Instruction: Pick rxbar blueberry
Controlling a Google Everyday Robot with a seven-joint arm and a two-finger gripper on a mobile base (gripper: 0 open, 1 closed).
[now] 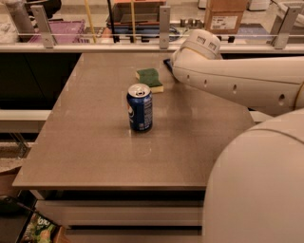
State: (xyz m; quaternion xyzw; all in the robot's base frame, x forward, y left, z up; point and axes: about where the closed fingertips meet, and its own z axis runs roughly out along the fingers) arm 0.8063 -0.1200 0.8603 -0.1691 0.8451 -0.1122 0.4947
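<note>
A small dark navy strip, the rxbar blueberry (167,64), lies on the table just right of the sponge. The arm hides most of it. My white arm (228,78) reaches from the right across the far part of the table and ends in a rounded joint (200,43) above the bar. My gripper is hidden behind that end of the arm, beside the bar. A tall blue soda can (140,107) stands upright at the table's middle, in front of the sponge.
A green-and-yellow sponge (150,79) lies behind the can. The grey table (95,142) has a rail with posts (164,21) along its far edge. Boxes (226,13) and bins stand beyond it. My white base (256,185) fills the lower right.
</note>
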